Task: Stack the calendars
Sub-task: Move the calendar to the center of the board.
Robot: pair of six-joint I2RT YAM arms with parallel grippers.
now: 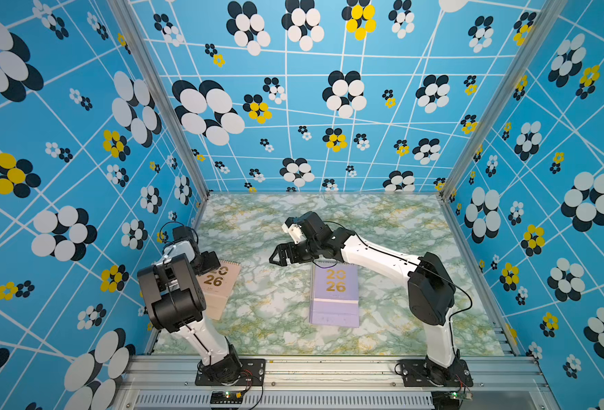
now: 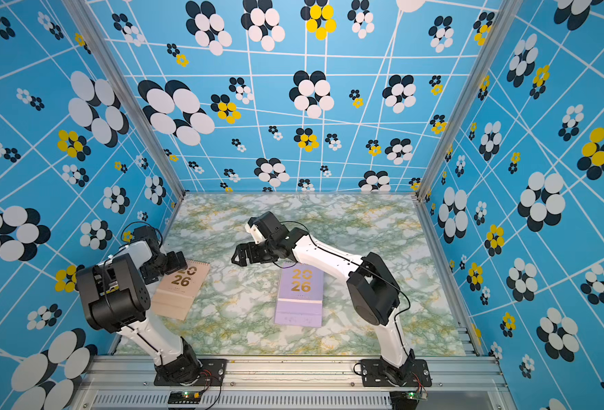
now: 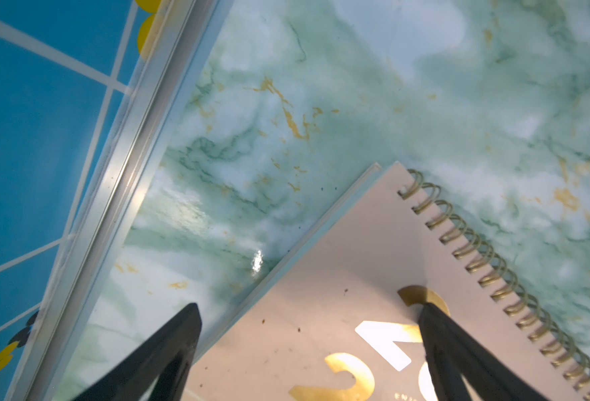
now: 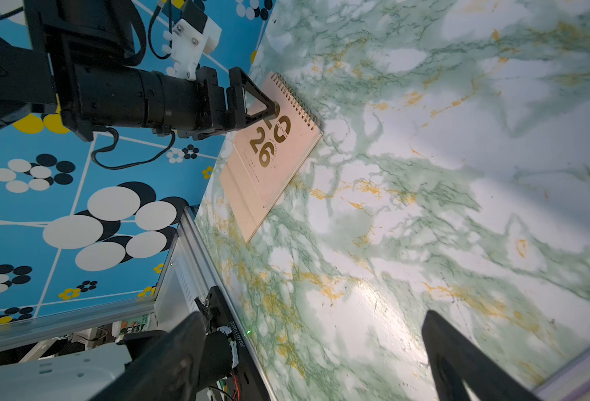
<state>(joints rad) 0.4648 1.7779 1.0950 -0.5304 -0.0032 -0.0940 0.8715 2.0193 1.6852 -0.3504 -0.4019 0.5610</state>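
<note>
Stacking of the calendars, pick-up stage. The peach-pink calendar is laid flat at the left side of the marble table, close to the wall. The lavender calendar is laid flat near the middle, well apart from it. The left gripper is held spread over the peach-pink calendar's spiral-end corner, with one finger above the gold numerals and the other beyond the side edge, over bare table; nothing is grasped. The right gripper is likewise spread and empty, poised high over bare table to the left of the lavender calendar's far end.

Judged step: the peach-pink calendar is being approached for lifting. The next move calls for the fingers to be lowered astride the side edge, closed on the thin cover, and the calendar carried squarely onto the lavender one.
</note>
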